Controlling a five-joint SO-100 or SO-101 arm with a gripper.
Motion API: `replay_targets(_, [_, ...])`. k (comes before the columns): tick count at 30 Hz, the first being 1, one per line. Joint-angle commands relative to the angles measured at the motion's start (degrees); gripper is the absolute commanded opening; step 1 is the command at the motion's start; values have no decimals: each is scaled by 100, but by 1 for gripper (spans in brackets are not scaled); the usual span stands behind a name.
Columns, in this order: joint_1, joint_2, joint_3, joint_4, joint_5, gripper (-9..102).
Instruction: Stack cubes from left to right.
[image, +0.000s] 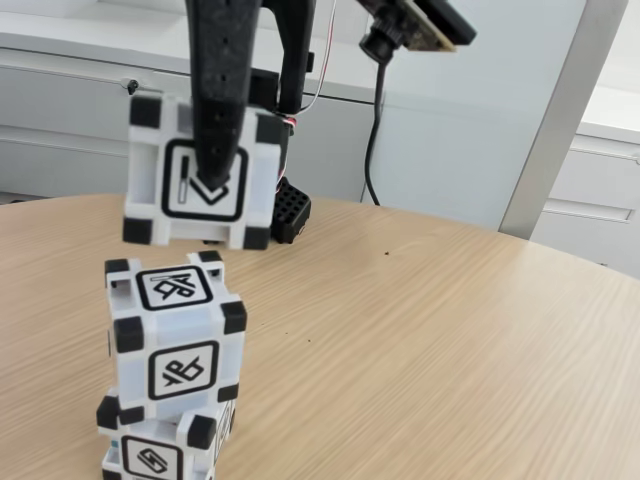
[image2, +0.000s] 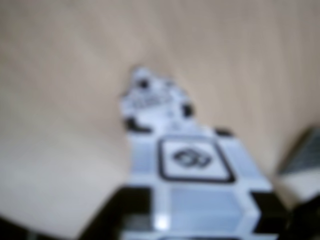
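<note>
Fixed view shows the black hand (image: 222, 165) coming down from the top edge and holding a white cube (image: 200, 172) in the air. One black finger (image: 218, 110) lies flat against the front face of this held cube and covers part of its black-framed glyph, which looks like a bar and a downward chevron; the other finger is behind the cube and I cannot see it, so the hand is closed on the cube from front and back. The held cube is slightly tilted and hangs just above a stack of two other cubes, with a small gap between them, and it sits a little to the right of the stack. The upper stacked cube (image: 175, 335) has the same knot-like glyph on its top and its front face, and it rests on the lower cube (image: 160, 450), which is cut by the bottom edge of the picture and is turned a little against the one above. The stack stands on a light wooden tabletop (image: 430, 340) at the lower left. Behind the held cube, a small black perforated block (image: 291, 212) sits on the tabletop, and a black cable (image: 374, 120) hangs down in front of white cabinets (image: 60, 110). Wrist view is blurred: a cube face with a framed glyph (image2: 192, 160) is close to the camera at the bottom, and farther away another white cube (image2: 152, 102) lies over the wood.
</note>
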Motion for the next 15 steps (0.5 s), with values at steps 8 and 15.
replay_targets(8, [70,-932,-44,-105,-167,16])
replay_targets(15, [70,-844,-88,-105,-132,24])
